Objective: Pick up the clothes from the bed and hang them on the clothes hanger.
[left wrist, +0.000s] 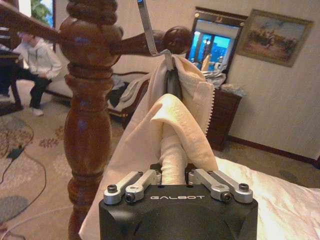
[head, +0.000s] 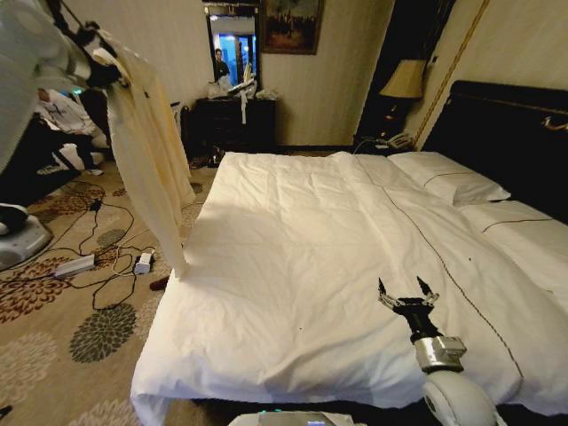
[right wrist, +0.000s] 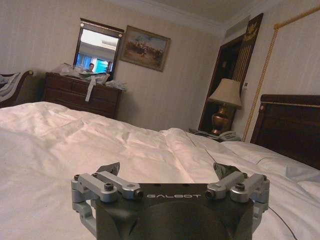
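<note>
The clothes, a cream shirt, hang in a long drape at the upper left beside the bed. My left gripper is raised there, shut on a bunched fold of the clothes near the collar. In the left wrist view the clothes hanger's silver hook crosses an arm of a turned wooden stand, and its black neck shows inside the collar. My right gripper hovers open just over the white duvet near the bed's front right, with nothing between its fingers.
Cables and a power strip lie on the patterned carpet left of the bed. A dark dresser with a mirror stands at the far wall. A lamp, pillows and the black headboard are at the right.
</note>
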`<state>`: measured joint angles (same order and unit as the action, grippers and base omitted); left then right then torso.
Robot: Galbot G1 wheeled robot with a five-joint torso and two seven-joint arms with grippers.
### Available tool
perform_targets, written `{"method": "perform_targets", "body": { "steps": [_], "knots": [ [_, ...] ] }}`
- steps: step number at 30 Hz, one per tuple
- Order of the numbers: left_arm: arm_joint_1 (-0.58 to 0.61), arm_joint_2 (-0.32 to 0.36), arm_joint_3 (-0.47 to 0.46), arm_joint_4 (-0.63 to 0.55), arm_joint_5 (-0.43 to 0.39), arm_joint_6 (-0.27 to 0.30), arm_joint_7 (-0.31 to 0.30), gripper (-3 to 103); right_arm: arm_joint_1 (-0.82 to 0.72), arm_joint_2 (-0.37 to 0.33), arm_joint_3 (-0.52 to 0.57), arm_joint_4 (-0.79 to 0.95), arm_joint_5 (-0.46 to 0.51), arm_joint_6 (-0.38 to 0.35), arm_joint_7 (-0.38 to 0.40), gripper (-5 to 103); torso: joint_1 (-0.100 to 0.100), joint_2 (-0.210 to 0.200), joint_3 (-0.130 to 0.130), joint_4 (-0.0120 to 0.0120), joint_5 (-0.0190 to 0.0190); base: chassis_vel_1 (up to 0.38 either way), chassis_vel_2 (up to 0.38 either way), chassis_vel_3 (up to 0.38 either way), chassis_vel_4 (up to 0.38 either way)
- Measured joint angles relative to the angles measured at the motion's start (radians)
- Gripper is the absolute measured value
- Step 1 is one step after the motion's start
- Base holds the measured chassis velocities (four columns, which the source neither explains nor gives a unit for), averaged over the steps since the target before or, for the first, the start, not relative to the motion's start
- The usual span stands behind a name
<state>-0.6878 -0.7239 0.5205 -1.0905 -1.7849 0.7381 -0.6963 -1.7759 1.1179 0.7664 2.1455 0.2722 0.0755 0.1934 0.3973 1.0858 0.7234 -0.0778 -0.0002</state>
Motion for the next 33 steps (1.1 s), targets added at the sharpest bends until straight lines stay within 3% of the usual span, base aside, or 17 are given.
{"method": "perform_targets", "body": {
  "steps": [15,28,31,33],
  "knots": [
    [-0.003,-0.095,0.026,0.132,-0.007,-0.002,0.038,16,0.000,0.000,0.000,0.000,0.000,0.000,0.000,100,0.000,0.000,0.000,-0.0002,0.0004,0.000,0.000,0.000,0.000],
    [0.041,-0.044,-0.018,0.083,-0.021,-0.003,0.014,14,0.000,0.000,0.000,0.000,0.000,0.000,0.000,100,0.000,0.000,0.000,-0.0001,0.0000,0.000,0.000,0.000,0.000],
    [0.040,-0.044,-0.023,0.084,-0.023,-0.004,0.009,30,0.000,0.000,0.000,0.000,0.000,0.000,0.000,100,0.000,0.000,0.000,-0.0001,0.0004,0.000,0.000,0.000,0.000],
    [0.039,-0.042,-0.024,0.083,-0.023,-0.004,0.006,30,0.000,0.000,0.000,0.000,0.000,0.000,0.000,100,0.000,0.000,0.000,-0.0001,0.0002,0.000,0.000,0.000,0.000]
  ]
}}
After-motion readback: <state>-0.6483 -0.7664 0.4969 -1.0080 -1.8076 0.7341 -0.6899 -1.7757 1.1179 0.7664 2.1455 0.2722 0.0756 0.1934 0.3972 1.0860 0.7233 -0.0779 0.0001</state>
